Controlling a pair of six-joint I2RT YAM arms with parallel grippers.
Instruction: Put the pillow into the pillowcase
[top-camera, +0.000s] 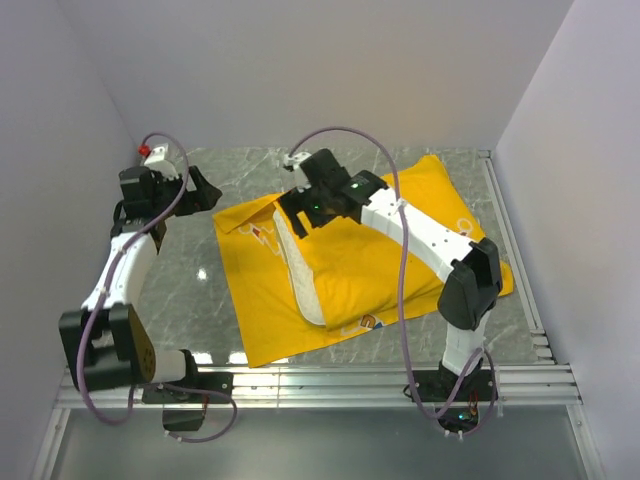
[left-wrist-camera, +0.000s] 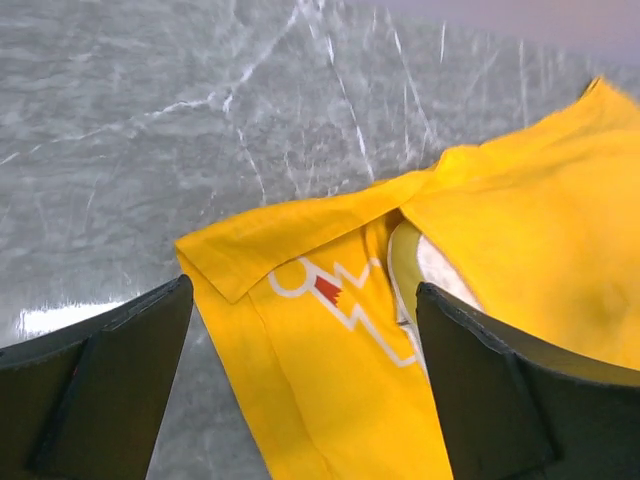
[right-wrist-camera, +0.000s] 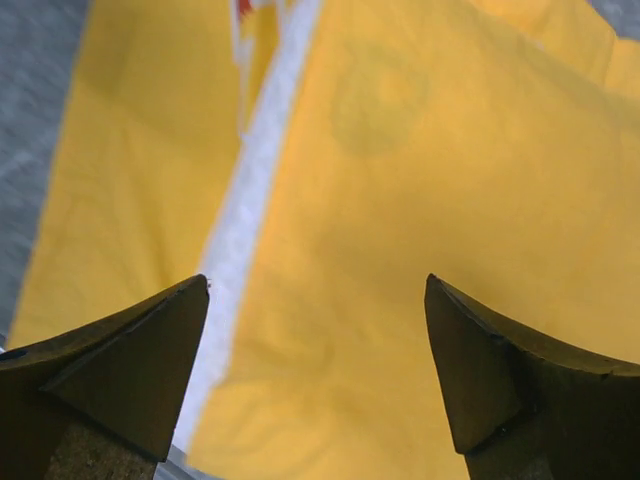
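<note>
The yellow pillowcase (top-camera: 350, 275) lies spread on the marble table. The cream-white pillow (top-camera: 303, 280) is mostly inside it; only a long strip of its edge shows at the case's left opening. My left gripper (top-camera: 207, 190) is open and empty, just off the case's far left corner. In the left wrist view (left-wrist-camera: 300, 330) the folded-back flap of the pillowcase (left-wrist-camera: 330, 330) with a white outline drawing lies between the fingers, and the pillow's edge (left-wrist-camera: 437, 268) shows. My right gripper (top-camera: 295, 218) is open above the opening; its view (right-wrist-camera: 315, 290) shows the yellow cloth (right-wrist-camera: 430, 180) and the pillow strip (right-wrist-camera: 250, 200).
White walls close in at the left, back and right. A slatted metal rail (top-camera: 350, 380) runs along the near edge, and another rail (top-camera: 512, 240) along the right side. Bare marble table (top-camera: 190, 290) lies left of the pillowcase.
</note>
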